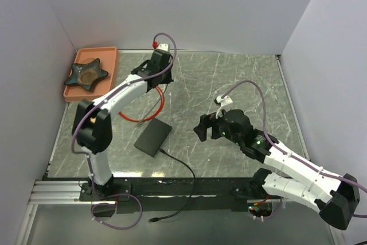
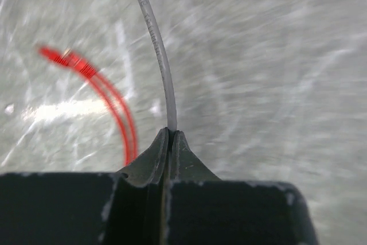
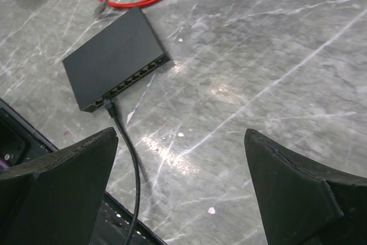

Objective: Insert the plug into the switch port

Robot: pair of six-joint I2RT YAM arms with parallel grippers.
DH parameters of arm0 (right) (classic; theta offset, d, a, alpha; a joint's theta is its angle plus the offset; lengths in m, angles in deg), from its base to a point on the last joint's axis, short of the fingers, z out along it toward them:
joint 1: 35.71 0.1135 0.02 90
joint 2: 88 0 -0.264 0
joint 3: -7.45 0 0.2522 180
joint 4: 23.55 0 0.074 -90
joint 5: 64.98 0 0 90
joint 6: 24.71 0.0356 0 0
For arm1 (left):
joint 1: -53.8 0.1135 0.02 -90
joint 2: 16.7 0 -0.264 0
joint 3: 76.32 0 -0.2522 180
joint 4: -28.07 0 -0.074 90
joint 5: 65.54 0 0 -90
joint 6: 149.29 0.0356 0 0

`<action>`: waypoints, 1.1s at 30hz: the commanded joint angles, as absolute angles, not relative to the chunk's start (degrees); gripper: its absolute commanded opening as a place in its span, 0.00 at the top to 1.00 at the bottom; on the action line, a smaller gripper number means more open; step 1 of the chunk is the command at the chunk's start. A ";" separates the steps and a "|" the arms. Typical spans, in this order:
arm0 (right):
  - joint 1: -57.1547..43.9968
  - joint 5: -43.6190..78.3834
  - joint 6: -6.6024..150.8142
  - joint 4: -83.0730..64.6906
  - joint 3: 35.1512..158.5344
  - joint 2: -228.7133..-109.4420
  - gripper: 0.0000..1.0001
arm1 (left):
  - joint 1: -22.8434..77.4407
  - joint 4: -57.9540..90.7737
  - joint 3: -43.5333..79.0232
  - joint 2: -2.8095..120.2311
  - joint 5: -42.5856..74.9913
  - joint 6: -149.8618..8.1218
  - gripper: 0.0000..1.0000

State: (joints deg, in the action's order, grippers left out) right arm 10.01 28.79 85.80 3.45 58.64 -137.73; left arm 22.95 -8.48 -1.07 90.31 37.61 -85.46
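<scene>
Grey-green marbled surface (image 1: pixel 229 84) being enclosed on three sides by plain white walls: left wall (image 1: pixel 28 55), back wall (image 1: pixel 189 4), right wall (image 1: pixel 327 55). Pale veins being shown crossing stone pattern. Soft, even light being cast from above. Bright glare patches being reflected off surface in both wrist views. Near edge being bordered by silver aluminium rail (image 1: pixel 57 190). Darker grey area being glimpsed below rail, nature unclear.

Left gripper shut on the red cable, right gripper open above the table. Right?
No. The left gripper is shut on the grey cable, not the red cable; the left wrist view shows it. The right gripper is open.
</scene>
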 commanded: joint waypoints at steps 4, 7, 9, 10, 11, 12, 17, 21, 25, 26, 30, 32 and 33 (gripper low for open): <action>9.12 33.46 85.33 4.10 59.88 -131.08 0.01 | 21.72 10.42 11.57 72.18 22.21 -89.26 0.99; 8.59 31.62 84.72 2.43 60.93 -128.78 0.01 | 21.63 18.42 16.94 66.64 14.13 -90.23 0.99; 8.15 29.60 84.45 1.47 61.63 -127.73 0.01 | 21.63 24.66 19.85 63.12 10.94 -91.62 0.99; 7.80 28.64 84.54 0.33 62.16 -127.29 0.01 | 21.63 27.11 22.82 62.15 9.10 -92.07 0.99; 7.63 27.32 84.54 -1.07 62.17 -127.02 0.01 | 21.54 28.70 24.25 60.49 6.65 -92.60 0.99; 7.36 25.31 84.80 -2.04 62.17 -126.41 0.01 | 21.54 32.37 25.83 59.78 5.06 -93.47 0.99; 5.70 17.30 86.64 -9.61 61.99 -126.93 0.01 | 20.67 45.74 39.44 55.21 -0.13 -97.77 0.99; 3.41 9.67 90.24 -16.45 61.55 -130.08 0.02 | 18.74 57.71 50.33 52.74 -1.55 -100.95 0.99; 0.51 2.82 94.99 -22.52 61.64 -135.36 0.04 | 16.10 63.70 54.75 50.72 -0.50 -101.65 0.99; -0.54 1.66 97.00 -25.31 61.64 -136.59 0.06 | 15.66 63.70 54.93 50.54 -0.32 -101.48 0.99; -2.13 -2.83 101.58 -30.68 62.43 -144.22 0.09 | 13.73 62.39 55.03 49.75 0.82 -100.78 0.99; -2.39 -3.80 103.86 -32.36 62.60 -146.69 0.17 | 13.20 60.81 54.67 49.49 1.17 -99.90 0.99; -2.92 -4.07 104.48 -33.94 62.61 -147.23 0.20 | 12.67 60.54 54.58 49.40 1.26 -99.72 0.99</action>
